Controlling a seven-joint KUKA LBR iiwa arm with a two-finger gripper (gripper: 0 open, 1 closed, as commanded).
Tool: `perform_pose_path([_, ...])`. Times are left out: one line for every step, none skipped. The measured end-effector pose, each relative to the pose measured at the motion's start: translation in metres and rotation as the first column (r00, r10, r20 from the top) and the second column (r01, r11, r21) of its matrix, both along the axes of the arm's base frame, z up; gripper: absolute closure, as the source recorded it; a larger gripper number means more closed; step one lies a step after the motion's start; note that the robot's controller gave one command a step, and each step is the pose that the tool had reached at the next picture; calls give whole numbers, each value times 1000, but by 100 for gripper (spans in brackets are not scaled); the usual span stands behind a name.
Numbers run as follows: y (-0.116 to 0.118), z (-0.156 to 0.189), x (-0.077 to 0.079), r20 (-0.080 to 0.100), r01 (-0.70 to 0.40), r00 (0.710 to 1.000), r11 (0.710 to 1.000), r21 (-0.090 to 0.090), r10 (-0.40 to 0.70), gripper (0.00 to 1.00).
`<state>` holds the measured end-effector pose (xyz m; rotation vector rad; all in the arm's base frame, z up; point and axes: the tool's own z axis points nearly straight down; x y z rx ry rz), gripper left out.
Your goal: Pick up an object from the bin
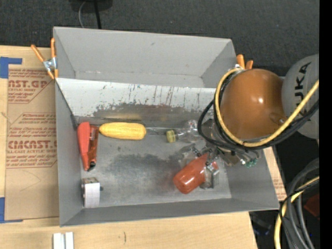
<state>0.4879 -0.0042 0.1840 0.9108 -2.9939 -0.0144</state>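
My gripper (209,168) hangs below the arm's orange dome in the bin's right half, low over the floor. Right against it, on its left, lies a red-orange rounded cylinder (190,176), tilted, with its upper right end under the gripper's metal parts. Whether the gripper has hold of it is hidden. A clear plastic bottle with a yellowish cap (179,134) lies just above and to the left of the gripper, near the back wall.
A yellow corn cob (123,130) lies left of the bottle. An orange-red clamp (85,145) rests along the left wall. A small white roll-like thing (91,192) sits in the front left corner. The arm's dome and cables cover the bin's right side.
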Motion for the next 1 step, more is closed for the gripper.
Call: perform_pose_path([-7,54,6,6,-11,1000,1000,1,11,100])
